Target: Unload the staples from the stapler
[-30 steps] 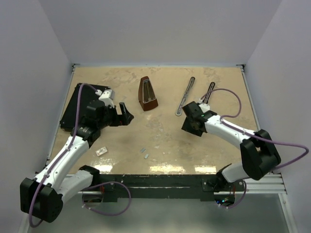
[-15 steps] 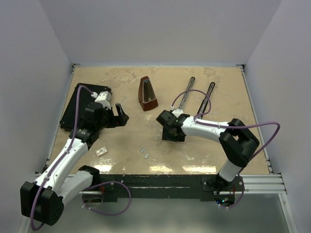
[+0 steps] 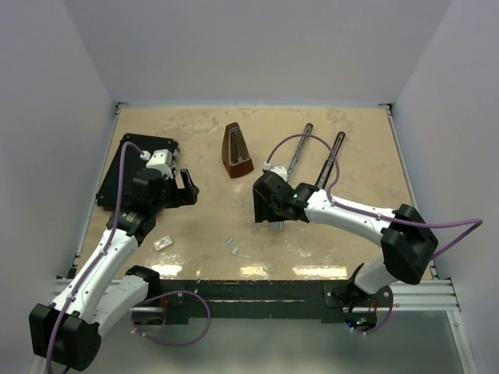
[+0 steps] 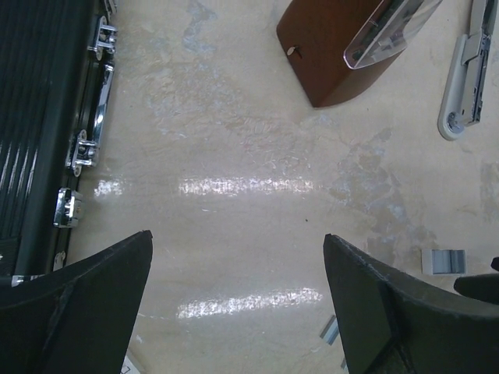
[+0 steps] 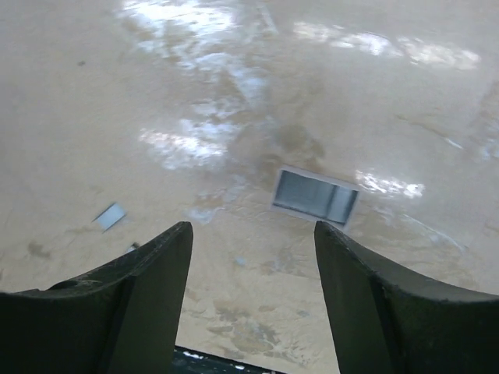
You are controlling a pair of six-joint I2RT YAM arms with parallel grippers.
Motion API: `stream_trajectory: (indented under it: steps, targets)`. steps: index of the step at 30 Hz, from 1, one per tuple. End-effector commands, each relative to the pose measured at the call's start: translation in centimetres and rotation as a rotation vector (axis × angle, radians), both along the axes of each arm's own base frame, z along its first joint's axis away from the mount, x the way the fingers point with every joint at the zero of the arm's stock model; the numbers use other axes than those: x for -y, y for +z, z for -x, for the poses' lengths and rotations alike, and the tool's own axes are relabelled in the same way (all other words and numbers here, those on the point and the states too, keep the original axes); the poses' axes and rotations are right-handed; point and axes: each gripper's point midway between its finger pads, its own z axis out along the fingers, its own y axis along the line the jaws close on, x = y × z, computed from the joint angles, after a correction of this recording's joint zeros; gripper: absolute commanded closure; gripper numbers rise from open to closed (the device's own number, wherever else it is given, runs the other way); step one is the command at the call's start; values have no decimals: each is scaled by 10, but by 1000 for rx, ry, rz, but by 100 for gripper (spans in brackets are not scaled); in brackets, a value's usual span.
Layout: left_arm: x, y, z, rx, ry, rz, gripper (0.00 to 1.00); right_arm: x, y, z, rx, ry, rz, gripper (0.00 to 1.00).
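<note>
Two long staplers, one silver and one black, lie side by side on the far right of the table; the silver one's end also shows in the left wrist view (image 4: pixel 465 74). A short silvery strip of staples (image 5: pixel 316 195) lies flat on the table just ahead of my right gripper (image 5: pixel 253 227), which is open and empty above the table's middle (image 3: pixel 263 210). The same strip (image 4: pixel 443 260) shows in the left wrist view. My left gripper (image 4: pixel 238 238) hangs wide open over bare table, left of centre (image 3: pixel 189 187).
A brown pyramid metronome (image 3: pixel 236 151) stands at the back centre. A flat black case (image 3: pixel 129 167) lies along the left edge. Two tiny silvery bits (image 3: pixel 231 245) and a small white piece (image 3: pixel 163 242) lie near the front edge.
My right arm swung left from the staplers to the table's middle and its jaws widened; the staple strip now lies on the table by it. My left gripper drew back slightly.
</note>
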Motion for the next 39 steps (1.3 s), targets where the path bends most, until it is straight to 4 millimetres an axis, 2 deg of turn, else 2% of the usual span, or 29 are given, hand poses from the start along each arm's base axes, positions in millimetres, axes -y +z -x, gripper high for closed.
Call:
stream_trajectory:
  steps: [1,3,4,5,8,14,15,22,33,39]
  targets:
    - [-14,10,-1,49,40,-51,5,-56,24,11,68,235,-134,34]
    - [-18,13,0,63,61,-57,5,-76,23,25,72,311,-148,36]
    - [-20,15,0,67,70,-60,5,-84,16,32,61,346,-141,37]
    - [-24,16,0,75,87,-65,5,-88,15,33,55,349,-138,38]
    - [-28,21,1,93,112,-64,4,-89,-2,36,-30,237,-107,41]
    - [-28,22,2,97,114,-62,4,-100,-18,55,-147,28,-99,46]
    - [-28,20,2,91,114,-64,4,-101,-25,59,-168,1,-86,47]
    - [-28,22,3,97,115,-60,5,-114,-43,83,-238,-128,-95,50]
    - [-27,26,5,116,105,-48,4,-114,-46,83,-241,-245,-94,50]
    - [-26,27,5,119,101,-47,4,-110,-53,80,-230,-302,-37,51]
